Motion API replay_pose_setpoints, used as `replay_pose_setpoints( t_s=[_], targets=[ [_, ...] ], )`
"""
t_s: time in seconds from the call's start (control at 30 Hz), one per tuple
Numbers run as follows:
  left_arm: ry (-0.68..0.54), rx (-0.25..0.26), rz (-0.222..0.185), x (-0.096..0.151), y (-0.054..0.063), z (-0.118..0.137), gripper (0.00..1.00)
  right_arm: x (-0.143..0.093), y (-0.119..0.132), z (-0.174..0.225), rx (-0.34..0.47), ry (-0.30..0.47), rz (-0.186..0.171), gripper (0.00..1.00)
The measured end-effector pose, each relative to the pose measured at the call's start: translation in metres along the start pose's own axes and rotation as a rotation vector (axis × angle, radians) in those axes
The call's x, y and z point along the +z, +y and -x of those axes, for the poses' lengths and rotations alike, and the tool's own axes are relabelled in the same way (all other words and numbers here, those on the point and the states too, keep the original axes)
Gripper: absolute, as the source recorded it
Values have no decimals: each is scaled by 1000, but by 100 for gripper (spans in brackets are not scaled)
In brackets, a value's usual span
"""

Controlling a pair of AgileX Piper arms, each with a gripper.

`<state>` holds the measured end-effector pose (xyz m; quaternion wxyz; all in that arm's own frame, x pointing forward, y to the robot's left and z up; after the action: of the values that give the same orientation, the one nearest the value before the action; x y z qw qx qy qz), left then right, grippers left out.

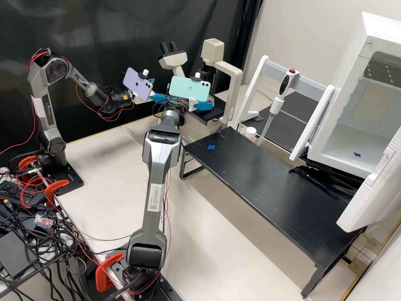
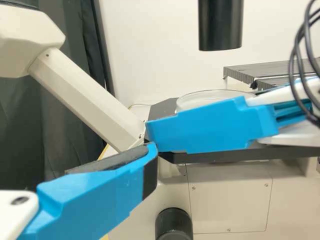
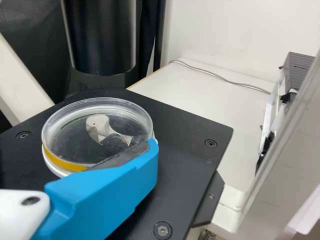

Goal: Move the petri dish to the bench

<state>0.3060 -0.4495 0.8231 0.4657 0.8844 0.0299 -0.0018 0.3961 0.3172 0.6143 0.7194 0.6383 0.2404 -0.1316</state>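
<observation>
The microscope (image 1: 236, 81) bears the petri dish (image 3: 97, 132) on its black stage (image 3: 190, 150). My left pincer (image 1: 163, 89) stands spread; whether my right pincer (image 1: 204, 106), by the dish, grasps it I can't tell. It should be light, stiff, slick, brittle: I'd pinch its lower wall gently. Past its rim, flat stage gives me room.

Tilted pipette (image 1: 276, 105); open white cabinet (image 1: 353, 50), blue cross (image 1: 357, 154) inside; tangled black cables (image 1: 62, 243).
</observation>
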Motion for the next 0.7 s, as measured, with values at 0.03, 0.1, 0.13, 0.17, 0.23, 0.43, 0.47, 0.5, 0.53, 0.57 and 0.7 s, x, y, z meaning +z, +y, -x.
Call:
replay_pose_setpoints(
  t_s=[0.03,0.1,0.13,0.17,0.23,0.43,0.47,0.5,0.53,0.57,0.7],
  targets=[
    [0,0,0,0,0,0,100,0,0,0,0,0,0,0],
    [0,0,0,0,0,0,100,0,0,0,0,0,0,0],
    [0,0,0,0,0,0,100,0,0,0,0,0,0,0],
    [0,0,0,0,0,0,100,0,0,0,0,0,0,0],
    [0,0,0,0,0,0,100,0,0,0,0,0,0,0],
    [1,0,1,0,0,0,100,-1,-1,0,-1,2,1,100],
    [3,0,2,0,0,0,100,-2,-1,1,-2,4,1,100],
    [3,0,2,0,0,0,100,-2,-1,1,-1,5,1,100],
    [3,0,2,0,0,0,100,-3,-1,1,1,4,4,100],
    [3,0,2,0,0,0,100,-4,0,1,9,1,7,100],
    [3,0,2,0,0,0,100,-5,1,2,28,-17,28,100]
  ],
)
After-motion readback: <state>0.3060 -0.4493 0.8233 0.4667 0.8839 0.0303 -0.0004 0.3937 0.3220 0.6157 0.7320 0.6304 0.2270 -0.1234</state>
